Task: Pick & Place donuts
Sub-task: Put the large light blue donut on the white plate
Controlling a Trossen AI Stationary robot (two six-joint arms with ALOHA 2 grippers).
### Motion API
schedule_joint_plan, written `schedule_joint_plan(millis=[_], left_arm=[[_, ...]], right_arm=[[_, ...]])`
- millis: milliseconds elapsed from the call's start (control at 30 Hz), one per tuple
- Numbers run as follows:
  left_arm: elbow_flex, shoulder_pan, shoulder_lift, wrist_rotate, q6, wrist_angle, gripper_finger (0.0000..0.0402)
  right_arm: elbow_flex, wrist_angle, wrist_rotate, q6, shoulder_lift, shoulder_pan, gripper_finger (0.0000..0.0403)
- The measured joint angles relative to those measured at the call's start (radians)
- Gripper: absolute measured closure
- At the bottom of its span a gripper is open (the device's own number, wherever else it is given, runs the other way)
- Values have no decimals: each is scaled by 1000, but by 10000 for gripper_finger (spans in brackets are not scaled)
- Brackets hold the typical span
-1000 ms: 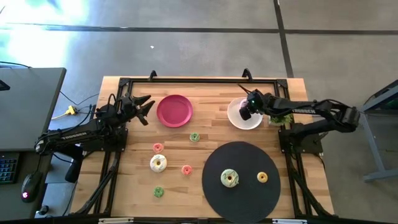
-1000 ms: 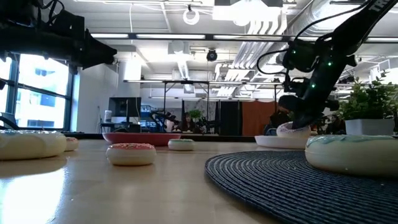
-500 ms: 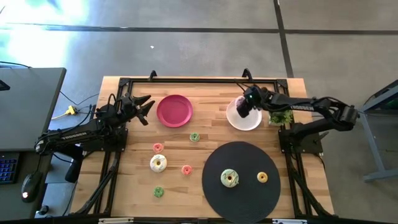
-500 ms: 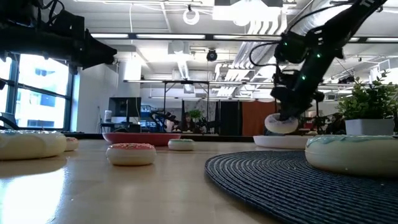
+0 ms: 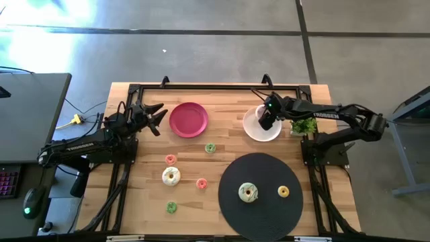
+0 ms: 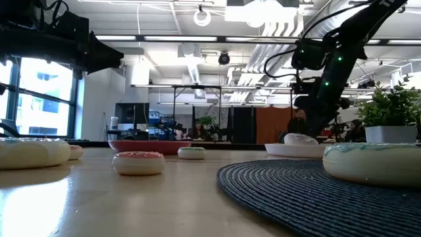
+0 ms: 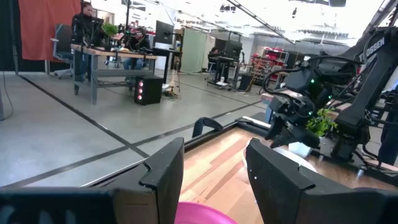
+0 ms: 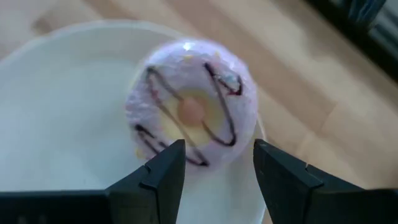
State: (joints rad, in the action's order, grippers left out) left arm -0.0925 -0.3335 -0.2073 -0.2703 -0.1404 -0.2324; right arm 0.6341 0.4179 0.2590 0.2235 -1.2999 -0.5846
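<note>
A lilac-frosted donut (image 8: 193,118) with dark drizzle lies flat on the white plate (image 5: 254,129) at the back right, also seen in the low view (image 6: 300,139). My right gripper (image 8: 214,177) hangs open just above it, one finger to each side of its edge, also seen from above (image 5: 267,121). Several more donuts lie on the bare wood, among them a white one (image 5: 171,176) and a small green one (image 5: 210,148). A green-frosted donut (image 5: 248,193) and a yellow one (image 5: 283,191) lie on the black disc (image 5: 265,168). My left gripper (image 5: 156,115) waits open beside the pink plate (image 5: 189,119).
A small potted plant (image 5: 304,126) stands right of the white plate, close to my right arm. A black frame (image 5: 215,87) runs along the table's far edge. Bare wood lies between the two plates.
My right gripper has carried the lilac donut a little toward the table's left over the white plate, then opened and let go. The donut has dropped out of the fingers and now lies flat on the plate.
</note>
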Motion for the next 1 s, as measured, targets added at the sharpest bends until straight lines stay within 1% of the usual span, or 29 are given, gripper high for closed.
schedule_joint_plan(millis=[100,167,233,300,400,500,567,633,700,800,933,1000], left_arm=[[0,0,0,0,0,-4,234],[0,0,0,0,0,-4,234],[0,0,0,0,0,-4,234],[0,0,0,0,0,-4,234],[0,0,0,0,0,-4,234],[0,0,0,0,0,-3,234],[0,0,0,-1,0,-2,234],[0,0,0,-2,0,-2,234],[0,0,0,-2,0,-2,234],[0,0,0,-2,-1,-1,234],[0,0,0,-2,-38,3,234],[0,0,0,-2,-48,3,234]], right_arm=[[32,-9,5,-35,4,0,224],[70,19,3,-55,4,0,224],[124,71,-41,-68,4,5,224],[185,98,-153,-89,4,21,226],[243,100,-381,-178,5,84,233],[256,95,-569,-218,5,186,239],[251,96,-645,-221,5,281,241],[233,81,-648,-223,5,391,241],[204,29,-603,-225,-1,502,240],[154,-108,-530,-200,-30,645,241],[92,-336,-507,-121,-100,780,244],[87,-395,-508,-83,-142,826,243]])
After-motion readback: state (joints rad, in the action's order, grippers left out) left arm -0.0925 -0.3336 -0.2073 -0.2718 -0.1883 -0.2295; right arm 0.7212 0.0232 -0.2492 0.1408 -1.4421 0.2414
